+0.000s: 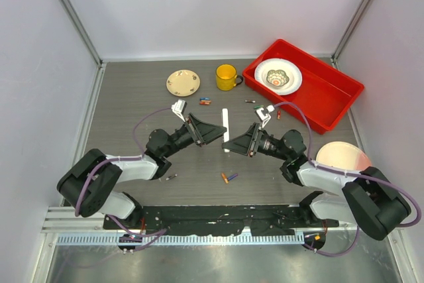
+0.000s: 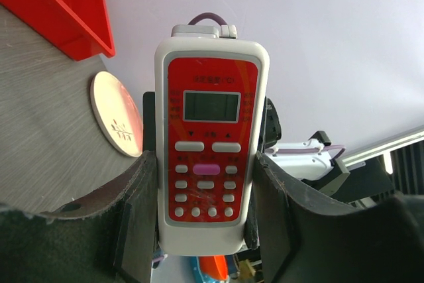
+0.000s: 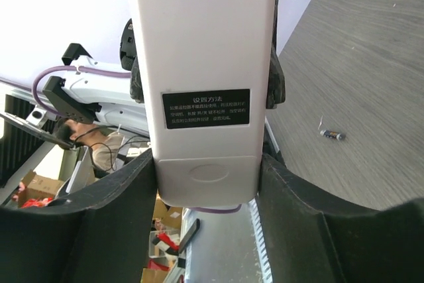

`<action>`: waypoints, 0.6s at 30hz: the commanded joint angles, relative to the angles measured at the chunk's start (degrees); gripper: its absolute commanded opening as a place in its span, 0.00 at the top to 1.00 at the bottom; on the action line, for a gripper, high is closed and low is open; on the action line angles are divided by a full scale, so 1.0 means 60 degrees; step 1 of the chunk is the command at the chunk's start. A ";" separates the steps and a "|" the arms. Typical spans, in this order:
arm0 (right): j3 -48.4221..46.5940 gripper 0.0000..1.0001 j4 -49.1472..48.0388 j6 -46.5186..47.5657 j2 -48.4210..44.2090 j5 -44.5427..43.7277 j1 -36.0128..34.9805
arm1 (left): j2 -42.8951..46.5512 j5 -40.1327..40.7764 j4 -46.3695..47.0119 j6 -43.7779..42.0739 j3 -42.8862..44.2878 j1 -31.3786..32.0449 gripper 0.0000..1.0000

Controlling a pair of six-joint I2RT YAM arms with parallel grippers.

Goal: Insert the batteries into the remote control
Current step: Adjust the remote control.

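Grey bench [image 1: 126, 104], pale walls on three sides. Left hand [image 2: 205, 157] is holding the remote control [image 2: 211, 84] at the bench's middle, fingers partly apart and pressing on both long edges, with the red button face turned towards its own camera. Right hand [image 3: 207, 157] is flanking the same handset from the back, at the battery cover [image 3: 207, 177] end; whether it is gripping cannot be told.

The cover is sitting shut, so the step in hand is judged to be opening the compartment. The next move calls for the right hand closing on the remote while the left is letting go.

Batteries [image 1: 228, 177] are lying loose, a pair towards the near edge and more towards the far edge by the yellow mug [image 1: 226, 76].

The back label [image 3: 206, 108] is headed "设置方法"; the smaller print is unreadable.
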State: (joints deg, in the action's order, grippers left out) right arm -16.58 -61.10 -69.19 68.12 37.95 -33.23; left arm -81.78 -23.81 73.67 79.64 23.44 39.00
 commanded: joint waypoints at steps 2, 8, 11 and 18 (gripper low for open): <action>-0.0313 0.52 -0.0759 -0.0056 0.0029 0.0427 0.0046 | 0.0109 -0.0030 0.2502 0.0131 0.0312 0.0047 1.00; -0.0620 0.83 0.0934 0.0922 -0.0831 0.1042 0.0031 | -0.0125 -0.0396 0.2487 0.0086 0.0414 0.0003 0.45; -0.1438 0.87 0.5074 0.3424 -0.1770 0.0795 0.0002 | -0.0446 -0.0587 0.2429 0.0350 0.0473 -0.0099 0.07; -0.3461 0.90 1.1336 0.7047 -0.2593 -0.0946 -0.0261 | -0.0522 -0.0295 0.2283 0.0409 0.0123 -0.0743 0.00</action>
State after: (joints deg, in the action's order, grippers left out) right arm -30.50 -15.31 -42.46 54.08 38.57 -32.99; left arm -84.93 -27.00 75.61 82.26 24.56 36.99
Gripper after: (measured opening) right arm 0.620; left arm 0.995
